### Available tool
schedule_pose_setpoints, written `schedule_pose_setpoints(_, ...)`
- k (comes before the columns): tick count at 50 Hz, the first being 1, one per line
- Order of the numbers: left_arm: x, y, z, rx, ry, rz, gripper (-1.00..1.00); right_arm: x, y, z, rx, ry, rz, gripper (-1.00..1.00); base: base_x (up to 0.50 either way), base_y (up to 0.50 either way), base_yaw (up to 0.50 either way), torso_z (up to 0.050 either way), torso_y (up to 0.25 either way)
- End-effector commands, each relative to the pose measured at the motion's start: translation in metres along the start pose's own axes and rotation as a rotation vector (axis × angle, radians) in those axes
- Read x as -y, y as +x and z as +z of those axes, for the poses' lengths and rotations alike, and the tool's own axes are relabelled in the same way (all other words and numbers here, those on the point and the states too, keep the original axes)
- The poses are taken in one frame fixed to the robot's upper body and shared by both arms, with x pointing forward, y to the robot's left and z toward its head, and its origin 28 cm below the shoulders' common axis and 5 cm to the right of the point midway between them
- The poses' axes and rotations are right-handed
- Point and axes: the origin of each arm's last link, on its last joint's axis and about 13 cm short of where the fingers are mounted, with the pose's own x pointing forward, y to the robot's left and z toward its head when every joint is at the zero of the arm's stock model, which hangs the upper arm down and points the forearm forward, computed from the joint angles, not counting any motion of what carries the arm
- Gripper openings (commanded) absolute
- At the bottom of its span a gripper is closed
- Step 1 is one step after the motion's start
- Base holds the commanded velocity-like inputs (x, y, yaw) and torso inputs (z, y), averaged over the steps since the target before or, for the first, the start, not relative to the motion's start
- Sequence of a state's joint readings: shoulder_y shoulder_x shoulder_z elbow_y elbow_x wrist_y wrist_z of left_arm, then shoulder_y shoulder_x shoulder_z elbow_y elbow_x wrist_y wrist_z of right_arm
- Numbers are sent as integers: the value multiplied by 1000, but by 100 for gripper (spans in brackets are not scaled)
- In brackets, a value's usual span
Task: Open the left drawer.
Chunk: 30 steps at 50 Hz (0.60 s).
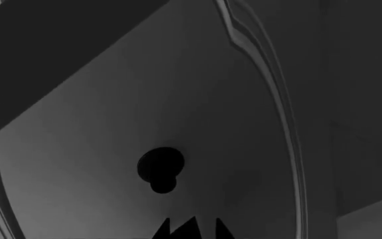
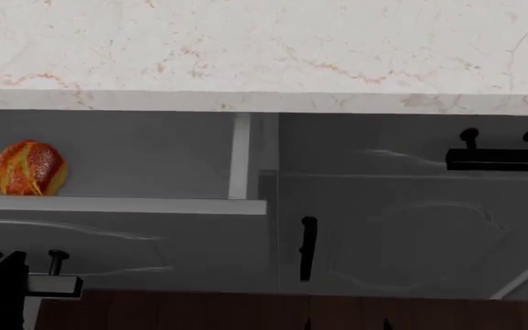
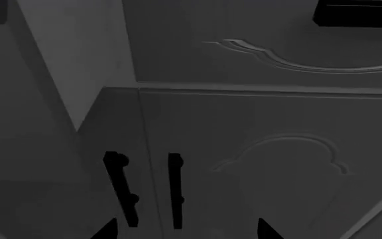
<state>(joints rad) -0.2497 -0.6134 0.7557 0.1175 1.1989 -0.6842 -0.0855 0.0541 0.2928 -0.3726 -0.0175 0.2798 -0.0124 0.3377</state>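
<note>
The left drawer point(image 2: 154, 247) stands pulled out from under the counter; its dark-grey front with wavy trim faces me and its pale box rim point(image 2: 117, 204) shows behind it. My left gripper point(image 2: 3, 292) sits at the drawer's black bar handle point(image 2: 53, 283), between the two knobbed posts. In the left wrist view its fingertips point(image 1: 194, 231) stand close together in front of the drawer front point(image 1: 144, 99), beside one post point(image 1: 159, 169). The bar itself is hidden there. My right gripper point(image 3: 187, 231) is open and empty, facing the grey doors.
A red-orange round bread bun lies inside the drawer. The marble counter point(image 2: 264, 48) overhangs above. The matching right drawer front point(image 2: 383, 148) with its handle point(image 2: 502, 159) is shut. Doors with vertical black handles point(image 2: 307, 247) point(image 3: 175, 189) are below. Brown floor point(image 2: 200, 313) lies beneath.
</note>
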Motion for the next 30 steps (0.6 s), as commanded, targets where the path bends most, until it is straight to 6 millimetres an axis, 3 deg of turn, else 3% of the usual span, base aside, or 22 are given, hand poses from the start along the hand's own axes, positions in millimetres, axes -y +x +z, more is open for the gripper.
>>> schedule_pose_setpoints(1,2,-2,-1,0,-8,16,-100,0,0,1,1,-1,2,100,-191,0,0,0,0)
schedule_pose_setpoints(30,2,-2,0,8,-9,15,-100,1,0,1,6,4,-4,100,-189,0,0,0,0)
